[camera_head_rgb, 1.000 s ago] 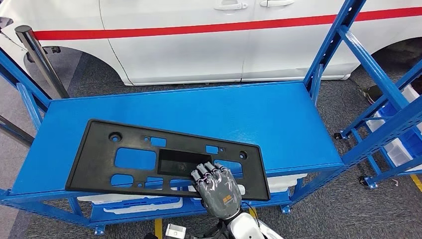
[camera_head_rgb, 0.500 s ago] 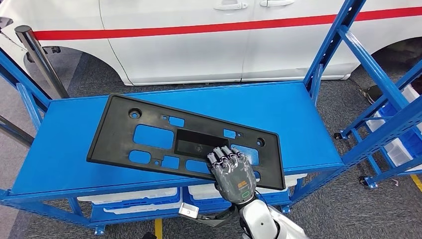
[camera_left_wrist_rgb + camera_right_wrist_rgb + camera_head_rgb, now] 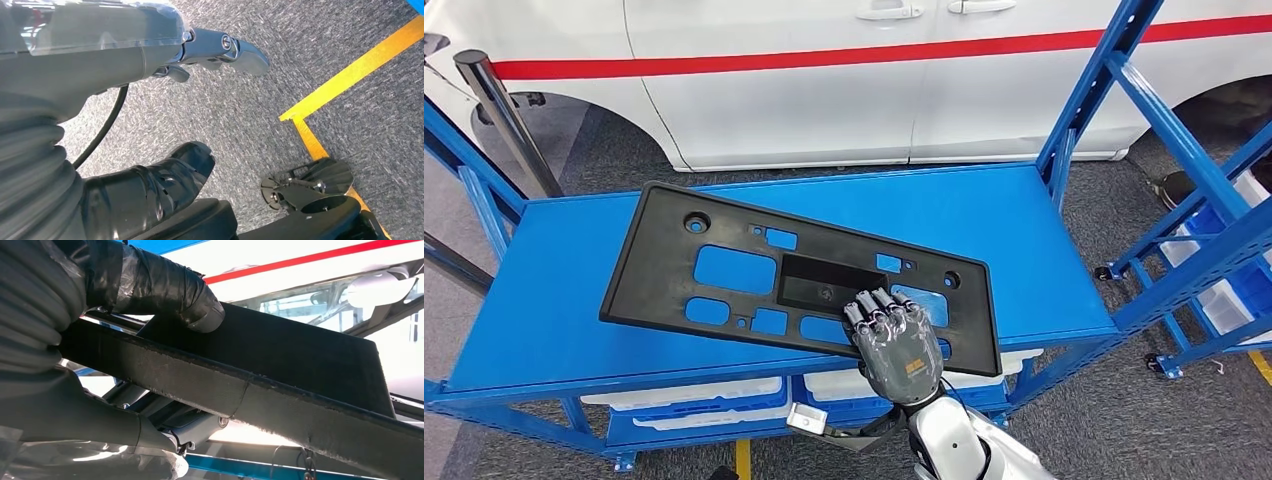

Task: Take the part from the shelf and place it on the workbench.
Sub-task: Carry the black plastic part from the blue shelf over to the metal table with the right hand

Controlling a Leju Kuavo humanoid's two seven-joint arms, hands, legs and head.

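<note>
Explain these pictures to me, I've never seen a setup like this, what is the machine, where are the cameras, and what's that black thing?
This is a humanoid robot with two arms and many-fingered hands. The head view looks down from its body at a blue workbench, with a white car behind. The right hand grips the near edge of a flat black plastic part with cut-out holes; the part is over the bench top. The right wrist view, from a camera behind that hand, shows the fingers wrapped over the part's edge. The left wrist view shows the left hand hanging over grey floor, holding nothing.
</note>
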